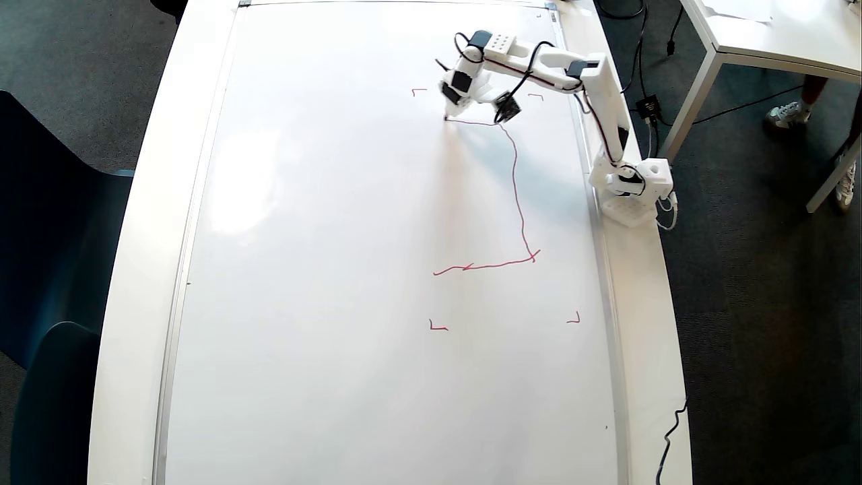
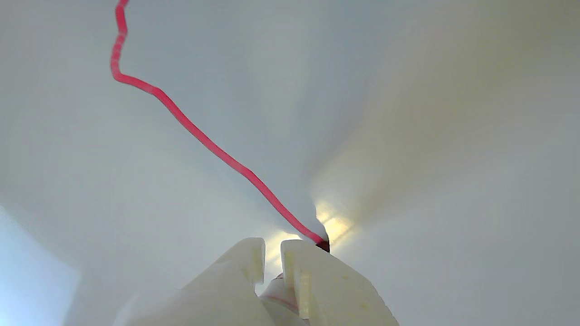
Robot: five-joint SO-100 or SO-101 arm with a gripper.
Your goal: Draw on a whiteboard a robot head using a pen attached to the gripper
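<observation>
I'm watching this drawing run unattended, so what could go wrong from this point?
1. The red outline is open on its left side and its strokes wobble; the closing lines may miss the loose end of the bottom stroke.
2. The pen tip touches the whiteboard with the arm stretched far out, so pressure could falter and break the line.
3. The end effector holds the pen only between narrow fingertips; it might twist.

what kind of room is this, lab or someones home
Probably an office or a lab: grey carpet floor, a plain white table with legs beside the desk, and a large whiteboard laid flat under the arm.
</observation>
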